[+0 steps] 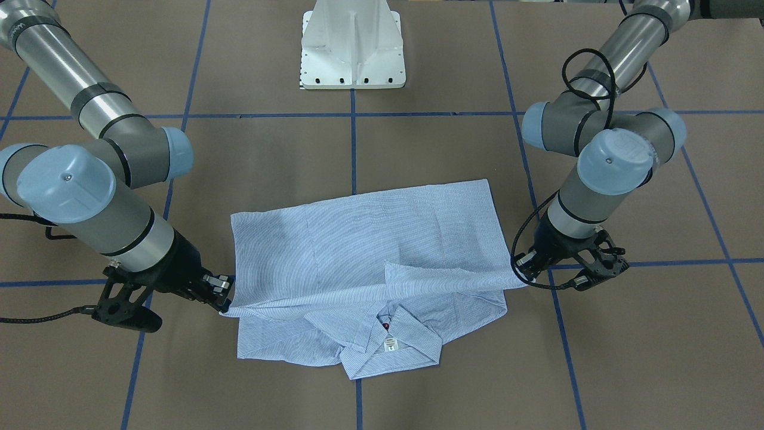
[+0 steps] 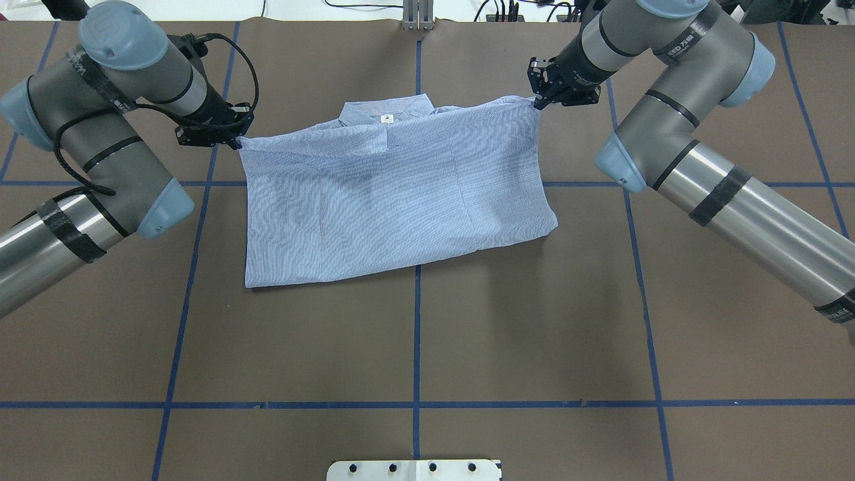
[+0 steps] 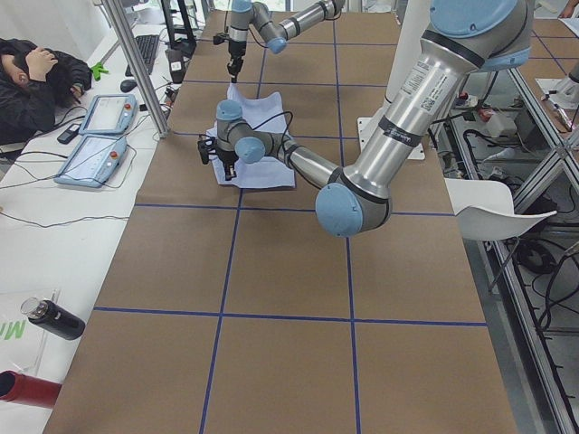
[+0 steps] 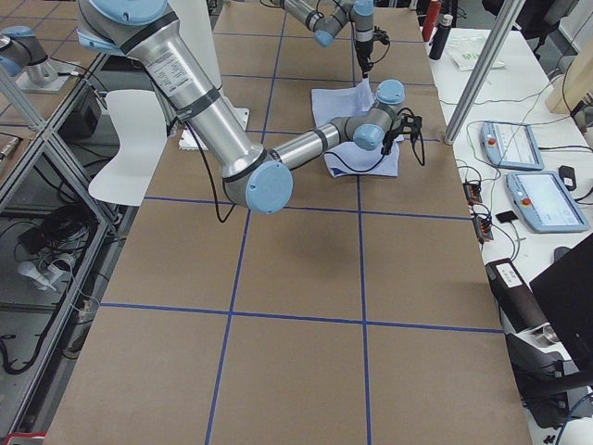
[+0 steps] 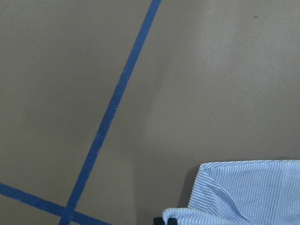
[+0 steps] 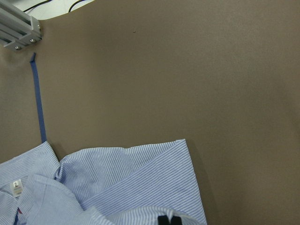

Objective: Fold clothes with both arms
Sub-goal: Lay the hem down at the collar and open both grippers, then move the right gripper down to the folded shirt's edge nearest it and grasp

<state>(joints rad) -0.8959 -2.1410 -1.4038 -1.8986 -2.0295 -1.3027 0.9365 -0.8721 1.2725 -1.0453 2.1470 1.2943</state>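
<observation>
My left gripper [image 2: 230,137] and right gripper [image 2: 538,101] each clamp one end of the folded-over edge of the shirt [image 2: 394,194]. This edge runs crosswise between them beside the collar [image 2: 386,113]. The shirt body lies on the table [image 2: 414,334], toward me.

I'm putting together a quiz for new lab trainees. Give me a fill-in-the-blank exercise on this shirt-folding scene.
1. The shirt is light blue with fine white ___.
2. Its white label sits on the ___.
3. The left end effector and the right end effector are each shut on a corner of the ___.
4. The tape lines across the table are ___ in colour.

Missing words: stripes; collar; shirt; blue.
</observation>
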